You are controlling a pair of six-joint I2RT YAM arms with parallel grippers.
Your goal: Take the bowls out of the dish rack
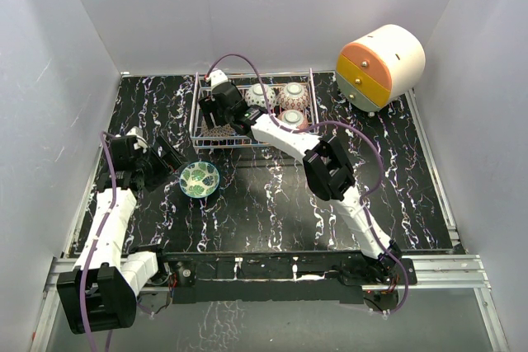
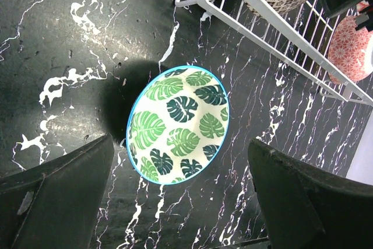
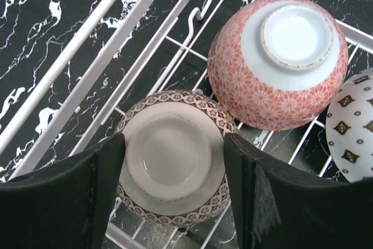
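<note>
**Top view.** One leaf bowl (image 1: 200, 179) stands upright on the surface (image 1: 272, 195), left of centre and outside the dish rack (image 1: 195, 121). My left hand (image 1: 169, 162) is just beside it. In the rack, top centre, I count four bowls, all upside down: two pale bowls (image 1: 261, 95) along its upper side, a pink bowl (image 1: 294, 119), and a brown-rimmed bowl (image 1: 216, 132) under my right hand (image 1: 221, 121). My right arm (image 1: 289, 139) may hide more. My reading: one unloaded, at least four left.

**Left wrist view.** My fingers (image 2: 58, 190) stand wide apart either side of the leaf bowl, touching nothing. The rack corner is at upper right.

**Right wrist view.** My fingers (image 3: 64, 196) flank the brown-rimmed bowl at lower centre, at or just off its walls. I cannot tell if they grip. The pink bowl is at upper right and a diamond-patterned bowl (image 3: 352, 126) at the right edge.
</note>
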